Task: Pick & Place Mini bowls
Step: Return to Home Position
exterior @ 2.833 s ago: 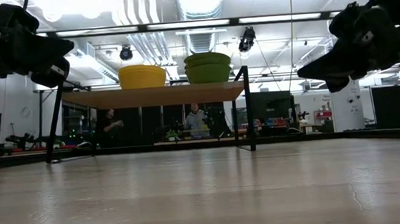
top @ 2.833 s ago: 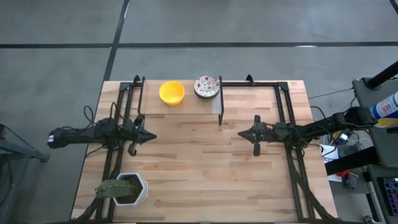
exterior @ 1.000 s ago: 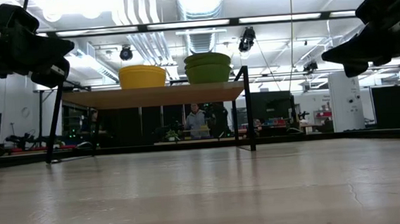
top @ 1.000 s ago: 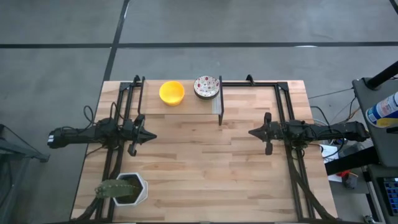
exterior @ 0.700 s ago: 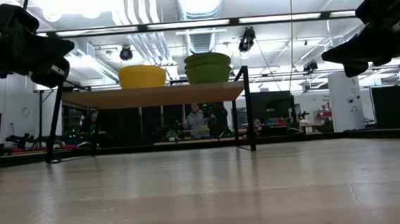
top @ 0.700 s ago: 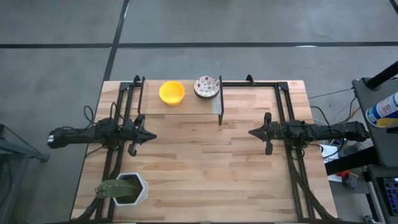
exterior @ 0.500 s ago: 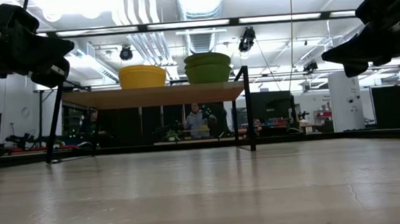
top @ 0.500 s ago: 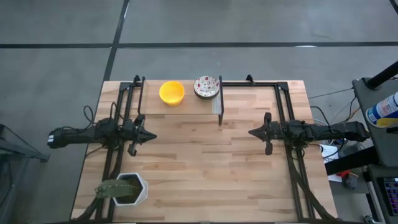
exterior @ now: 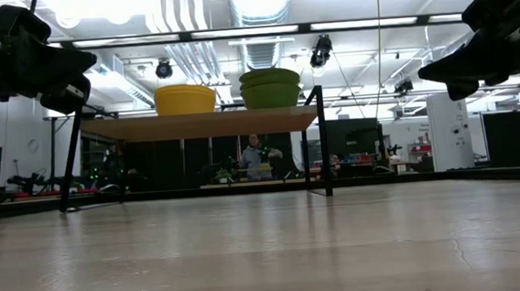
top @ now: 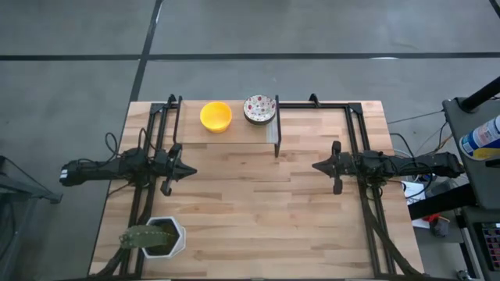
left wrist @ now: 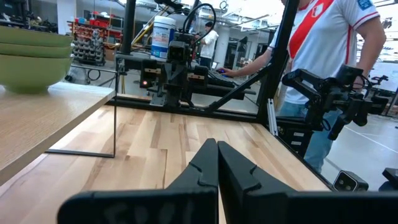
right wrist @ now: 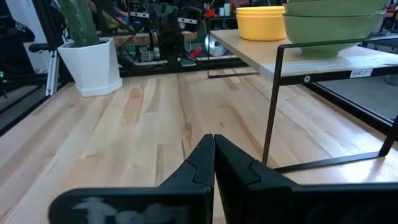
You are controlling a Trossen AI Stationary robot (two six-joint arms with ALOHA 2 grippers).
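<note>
Two kinds of mini bowls stand on a raised wooden shelf [top: 234, 129] at the table's far edge. A plain yellow bowl [top: 216, 115] rests on its base, also seen as the yellow bowl [exterior: 185, 98]. Beside it is a bowl speckled inside [top: 260, 108]; the low view shows it green outside, as a stack of two [exterior: 270, 88]. My left gripper [top: 192, 170] hovers shut over the table's left half, short of the shelf. My right gripper [top: 315, 166] hovers shut over the right half. Both wrist views show shut fingertips, left [left wrist: 217, 144] and right [right wrist: 213, 138].
A white hexagonal pot with a green cactus [top: 158, 236] stands at the near left corner. Black metal frames [top: 355, 133] run along both sides of the table. The shelf has thin black legs [exterior: 323, 141]. A person in a white and red shirt [left wrist: 323, 37] stands beyond the table's right side.
Both arms have kept still over the last second. Before that, my right gripper drew back a little toward the table's right edge, staying shut. The bowls have not moved.
</note>
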